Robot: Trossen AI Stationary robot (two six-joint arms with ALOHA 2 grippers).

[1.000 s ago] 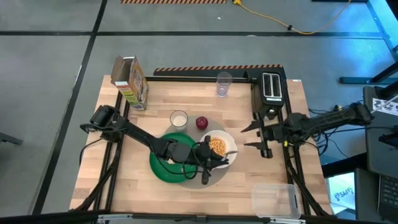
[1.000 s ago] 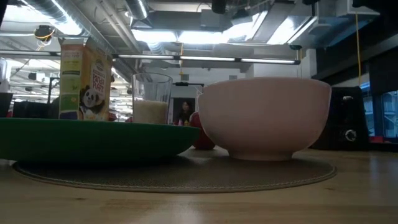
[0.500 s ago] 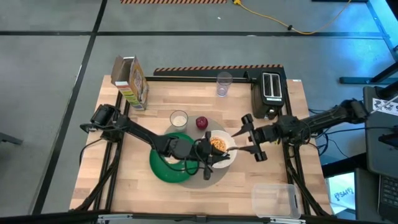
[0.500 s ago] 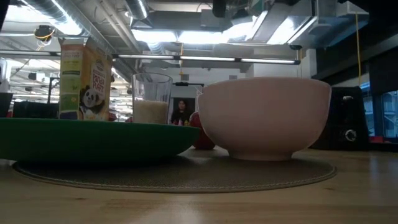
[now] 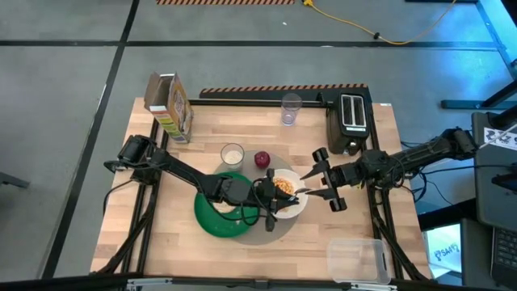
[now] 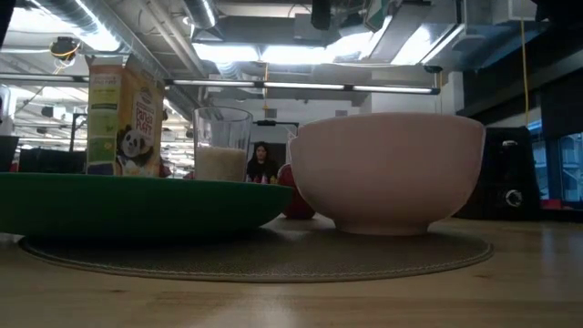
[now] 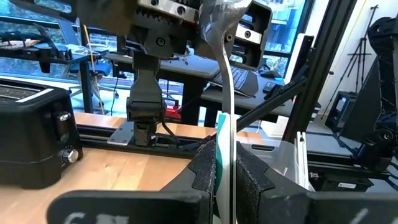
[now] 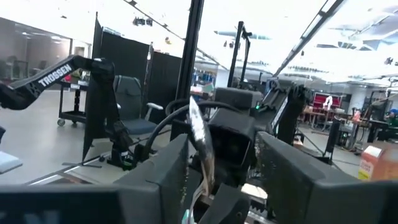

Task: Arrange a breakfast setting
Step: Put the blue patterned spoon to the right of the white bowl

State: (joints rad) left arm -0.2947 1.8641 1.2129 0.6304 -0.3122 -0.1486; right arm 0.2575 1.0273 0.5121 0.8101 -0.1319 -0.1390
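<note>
Spoon (image 7: 225,93) roughly level over the bowl (image 5: 287,192), reaching toward the right gripper.

Held in the left gripper (image 5: 271,202), fingers pressed on the handle, above the white bowl of cereal on the grey mat (image 6: 273,257). Right gripper (image 5: 311,183) at the bowl's far edge, fingers spread either side of the spoon's tip. Green plate (image 5: 214,220) touching the bowl on the mat; apple (image 5: 262,159) and milk glass (image 5: 233,153) just behind. Further back on the desk (image 5: 210,129): cereal box (image 5: 170,105), empty glass (image 5: 291,109), toaster (image 5: 352,117).
</note>
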